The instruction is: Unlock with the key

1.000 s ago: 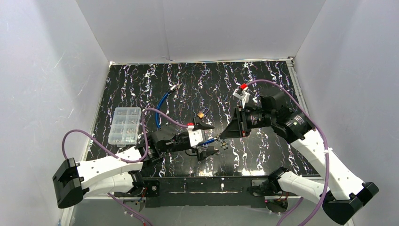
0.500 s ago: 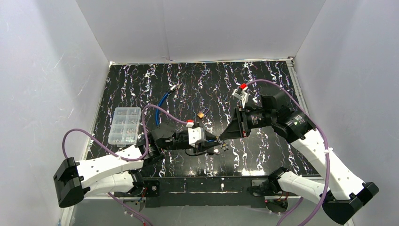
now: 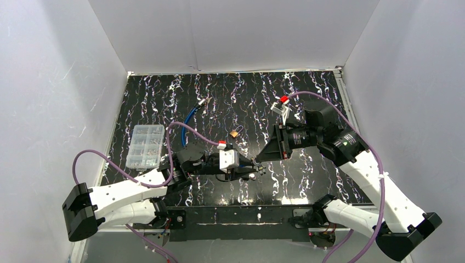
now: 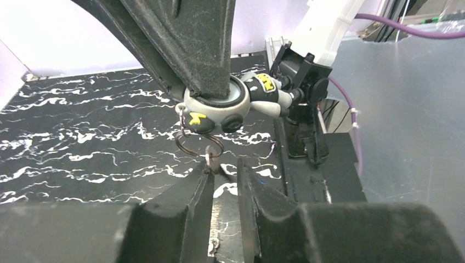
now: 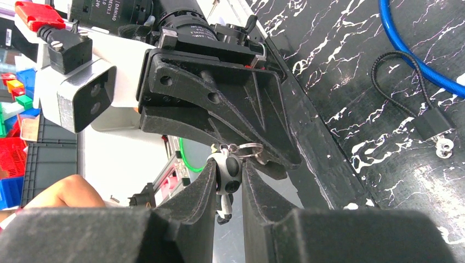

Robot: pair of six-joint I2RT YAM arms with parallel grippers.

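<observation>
On the black marbled table [image 3: 164,98], the padlock [image 3: 234,133] lies untouched, just far of the arms. The right gripper [image 5: 227,167] pinches the charm [image 4: 219,107] and the left gripper [image 4: 222,178] is closing on the key [image 4: 210,159] (handover apparently midway). Inserting and turning remain.

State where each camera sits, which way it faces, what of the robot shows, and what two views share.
Top external: above and behind the bases, looking down on the table; left arm and right arm show.
Left wrist: on the left arm, looking along the left fingers at the key between them and the keychain figure in the right fingers.
Right wrist: on the right arm, looking along the right fingers, which clamp the keychain figure, toward the left fingers.
Shared: both wrist views show the keychain figure, from opposite sides.
</observation>
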